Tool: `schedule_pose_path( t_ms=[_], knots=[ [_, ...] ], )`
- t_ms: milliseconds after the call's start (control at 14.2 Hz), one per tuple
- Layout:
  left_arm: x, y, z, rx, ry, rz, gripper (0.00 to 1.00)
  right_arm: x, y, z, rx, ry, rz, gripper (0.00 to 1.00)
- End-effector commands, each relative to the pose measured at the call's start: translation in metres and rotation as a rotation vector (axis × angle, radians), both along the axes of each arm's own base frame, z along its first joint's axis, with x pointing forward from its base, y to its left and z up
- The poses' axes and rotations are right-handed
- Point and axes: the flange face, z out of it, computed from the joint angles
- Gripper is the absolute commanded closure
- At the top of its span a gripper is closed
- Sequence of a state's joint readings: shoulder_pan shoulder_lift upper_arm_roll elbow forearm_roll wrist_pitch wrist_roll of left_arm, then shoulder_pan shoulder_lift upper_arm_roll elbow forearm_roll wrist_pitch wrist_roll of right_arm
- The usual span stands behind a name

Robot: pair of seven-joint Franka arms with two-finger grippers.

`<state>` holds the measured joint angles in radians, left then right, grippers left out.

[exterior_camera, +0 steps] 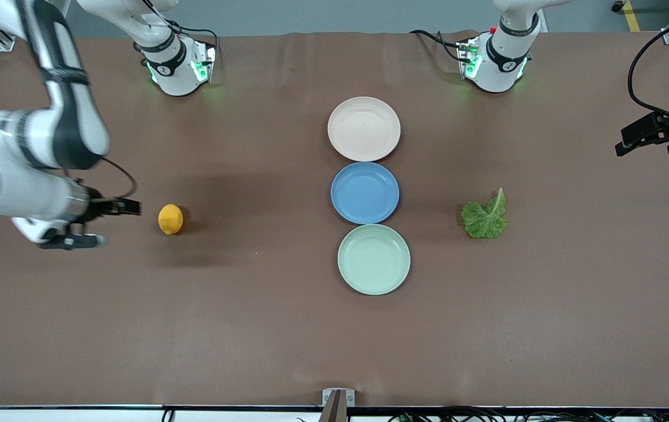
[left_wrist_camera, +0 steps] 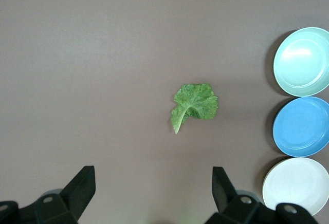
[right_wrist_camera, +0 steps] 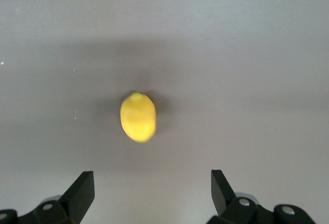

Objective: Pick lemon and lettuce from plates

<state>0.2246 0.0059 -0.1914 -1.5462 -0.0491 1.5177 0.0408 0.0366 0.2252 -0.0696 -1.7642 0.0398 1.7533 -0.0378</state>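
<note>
The lemon (exterior_camera: 170,219) lies on the bare table toward the right arm's end, off the plates; it also shows in the right wrist view (right_wrist_camera: 138,117). The lettuce (exterior_camera: 485,215) lies on the bare table toward the left arm's end and shows in the left wrist view (left_wrist_camera: 195,103). The cream plate (exterior_camera: 364,128) and the mint plate (exterior_camera: 374,258) are empty. My right gripper (exterior_camera: 111,223) is open and empty over the table beside the lemon (right_wrist_camera: 152,178). My left gripper (exterior_camera: 648,146) is open and empty over the table's end, apart from the lettuce (left_wrist_camera: 154,175).
An empty blue plate (exterior_camera: 364,193) sits between the cream and mint plates in a row at mid-table. The three plates also show in the left wrist view: mint (left_wrist_camera: 303,61), blue (left_wrist_camera: 302,126), cream (left_wrist_camera: 295,185). Both arm bases stand along the table's edge farthest from the front camera.
</note>
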Motion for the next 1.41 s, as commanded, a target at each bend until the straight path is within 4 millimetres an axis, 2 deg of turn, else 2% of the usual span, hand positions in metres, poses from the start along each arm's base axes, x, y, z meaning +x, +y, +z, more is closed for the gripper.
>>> schedule_pose_path(
  t_ms=[0, 283, 565, 707, 1060, 1272, 1342],
  knots=[
    [0.003, 0.002, 0.004, -0.001, 0.007, 0.004, 0.0, 0.004, -0.016, 0.053, -0.01, 0.013, -0.002, 0.0],
    [0.004, 0.003, 0.004, 0.008, 0.007, 0.006, 0.0, 0.0, -0.025, 0.119, -0.038, -0.008, -0.009, 0.0],
    [0.005, 0.004, 0.001, 0.007, 0.01, 0.006, 0.0, 0.005, -0.031, 0.152, -0.059, -0.054, -0.018, 0.0],
    [0.009, 0.005, -0.003, 0.007, 0.016, 0.004, 0.0, 0.006, -0.029, 0.155, -0.059, -0.061, -0.016, 0.0],
    [0.01, 0.002, 0.002, 0.007, 0.005, -0.002, 0.0, -0.002, -0.026, 0.159, -0.049, -0.034, -0.059, 0.0],
    [0.009, -0.004, 0.002, 0.009, 0.004, -0.01, 0.0, -0.019, -0.027, 0.173, -0.046, -0.061, -0.061, 0.0],
    [0.009, -0.005, 0.003, 0.011, 0.003, -0.011, 0.0, -0.027, -0.033, 0.178, -0.043, -0.079, -0.072, 0.0]
  ],
)
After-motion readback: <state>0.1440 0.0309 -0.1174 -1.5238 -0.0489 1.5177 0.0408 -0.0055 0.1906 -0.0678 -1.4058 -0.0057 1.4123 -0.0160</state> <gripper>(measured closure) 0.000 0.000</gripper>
